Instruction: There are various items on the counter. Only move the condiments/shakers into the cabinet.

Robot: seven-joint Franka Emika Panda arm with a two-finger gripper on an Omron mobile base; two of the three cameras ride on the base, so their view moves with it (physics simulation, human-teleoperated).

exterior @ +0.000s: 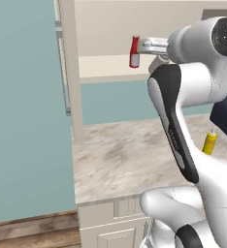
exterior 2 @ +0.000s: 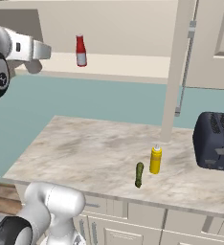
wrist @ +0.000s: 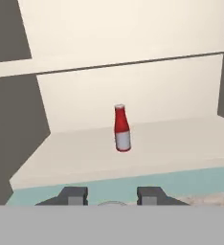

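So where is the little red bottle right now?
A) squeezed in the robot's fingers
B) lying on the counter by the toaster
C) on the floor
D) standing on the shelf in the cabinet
D: the red bottle stands upright on the cream shelf of the cabinet, with nothing gripping it.

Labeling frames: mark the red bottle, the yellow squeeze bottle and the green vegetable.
red bottle (wrist: 122,129): hand view, on its white label.
yellow squeeze bottle (exterior 2: 155,161): right base view, mid-body.
green vegetable (exterior 2: 139,174): right base view, middle of its length.
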